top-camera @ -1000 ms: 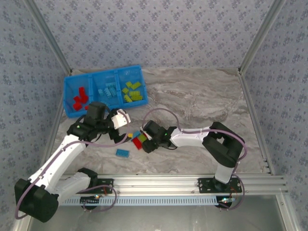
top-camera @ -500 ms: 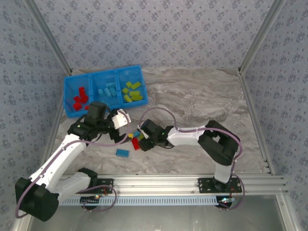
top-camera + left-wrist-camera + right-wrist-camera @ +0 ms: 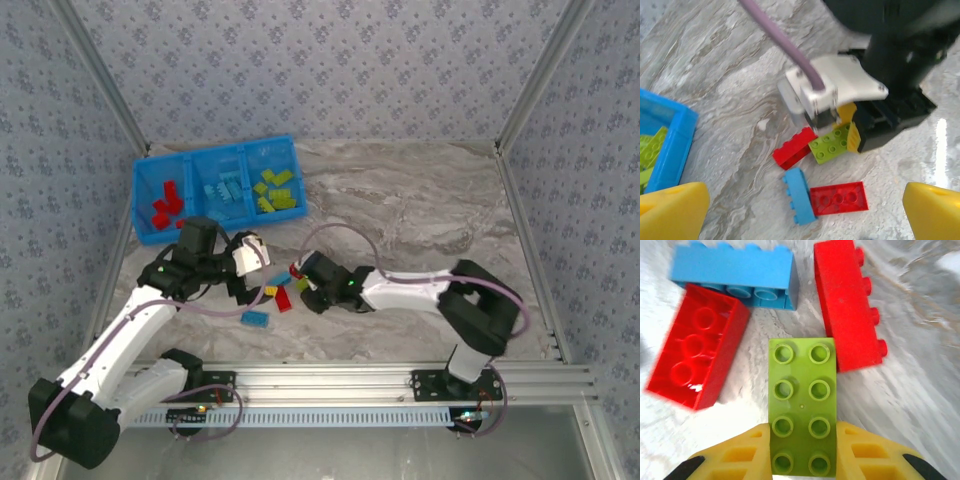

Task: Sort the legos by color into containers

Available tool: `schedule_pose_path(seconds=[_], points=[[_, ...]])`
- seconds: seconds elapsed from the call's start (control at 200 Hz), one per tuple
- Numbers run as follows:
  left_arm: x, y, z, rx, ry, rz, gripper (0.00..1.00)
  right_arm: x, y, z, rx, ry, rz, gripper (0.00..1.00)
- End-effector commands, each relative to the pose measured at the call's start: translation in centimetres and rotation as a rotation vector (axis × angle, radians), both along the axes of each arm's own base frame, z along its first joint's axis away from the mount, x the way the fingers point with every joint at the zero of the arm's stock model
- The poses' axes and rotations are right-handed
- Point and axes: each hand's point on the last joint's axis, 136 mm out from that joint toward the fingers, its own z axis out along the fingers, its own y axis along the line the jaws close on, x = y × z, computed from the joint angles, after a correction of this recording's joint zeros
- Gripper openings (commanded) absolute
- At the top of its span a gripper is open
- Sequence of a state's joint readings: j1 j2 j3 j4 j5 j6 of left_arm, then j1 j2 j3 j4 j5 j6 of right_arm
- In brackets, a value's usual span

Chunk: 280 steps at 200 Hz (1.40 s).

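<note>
Left pincer [image 3: 802, 210] spread wide, right pincer [image 3: 802, 450] clamped on a green lego [image 3: 801, 390], both arms stretched inward

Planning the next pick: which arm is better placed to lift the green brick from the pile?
Right. The right gripper has its jaws against both long sides of the green brick; the left gripper hangs open, apart from it.

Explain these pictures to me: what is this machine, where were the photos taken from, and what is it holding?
Two robot arms are bolted to a marbled table. One picture looks down from above; the other two come from cameras on the wrists. A blue tray holds sorted toy bricks. The right end effector, with two yellow fingers, grips a lime-green brick beside a red brick, a second red brick and a blue brick. The left end effector is open, holding nothing.
</note>
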<state>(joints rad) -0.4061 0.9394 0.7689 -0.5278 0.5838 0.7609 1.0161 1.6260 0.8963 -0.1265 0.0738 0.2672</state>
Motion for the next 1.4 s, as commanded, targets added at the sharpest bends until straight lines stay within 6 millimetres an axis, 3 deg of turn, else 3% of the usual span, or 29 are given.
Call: schedule_pose_path(seconds=[0.0, 0.085, 0.2, 0.345, 0.36, 0.375, 0.485, 0.595, 0.66, 0.725, 0.844, 1.014, 1.144, 1.299, 1.314, 1.394], points=[[-1.2, -0.9, 1.2, -0.068, -0.014, -0.087, 0.99, 1.6, -0.4, 7.2, 0.218, -0.087, -0.050, 0.30], [0.0, -0.7, 1.9, -0.100, -0.013, -0.015, 0.99, 3.5, -0.8, 11.1, 0.317, -0.167, -0.078, 0.29], [4.6, 0.9, 3.9, -0.205, 0.021, 0.282, 0.99, 7.2, -0.5, 14.2, 0.350, -0.261, -0.110, 0.29], [10.6, 7.2, 4.9, -0.221, 0.028, 0.755, 0.99, 13.6, 1.7, 16.0, 0.377, -0.334, -0.165, 0.29], [10.9, 7.8, 5.0, -0.219, 0.029, 0.791, 0.99, 14.2, 1.8, 15.2, 0.360, -0.327, -0.171, 0.29], [11.3, 8.5, 5.0, -0.216, 0.031, 0.824, 0.99, 15.2, 2.3, 16.4, 0.376, -0.348, -0.176, 0.29], [12.6, 11.7, 4.7, -0.211, 0.054, 0.995, 0.99, 19.6, 4.6, 14.4, 0.316, -0.341, -0.198, 0.31], [12.8, 12.7, 4.3, -0.197, 0.045, 1.045, 0.99, 22.8, 6.4, 12.3, 0.280, -0.318, -0.219, 0.35], [12.8, 13.2, 4.2, -0.185, 0.039, 1.070, 0.99, 24.1, 7.1, 11.2, 0.260, -0.290, -0.234, 0.45], [12.9, 13.6, 4.1, -0.175, 0.034, 1.090, 0.99, 24.7, 7.3, 11.4, 0.244, -0.274, -0.246, 0.57], [12.9, 13.8, 4.1, -0.181, 0.035, 1.104, 0.99, 24.0, 6.9, 13.0, 0.248, -0.281, -0.247, 0.64], [12.9, 13.9, 3.4, -0.151, 0.056, 1.101, 0.99, 20.5, 5.1, 16.5, 0.306, -0.261, -0.207, 0.64], [12.8, 13.2, 3.3, -0.161, 0.072, 1.065, 0.99, 15.2, 3.4, 18.0, 0.360, -0.194, -0.104, 0.69], [12.0, 10.0, 3.0, -0.213, 0.192, 0.923, 0.99, 7.8, -0.1, 18.8, 0.394, -0.145, 0.002, 0.79], [11.7, 9.4, 2.9, -0.210, 0.213, 0.904, 0.98, 7.0, -0.7, 17.8, 0.379, -0.125, 0.004, 0.80], [10.5, 6.9, 2.4, -0.115, 0.269, 0.872, 0.98, 3.7, -3.0, 16.9, 0.361, -0.084, 0.015, 0.87]])
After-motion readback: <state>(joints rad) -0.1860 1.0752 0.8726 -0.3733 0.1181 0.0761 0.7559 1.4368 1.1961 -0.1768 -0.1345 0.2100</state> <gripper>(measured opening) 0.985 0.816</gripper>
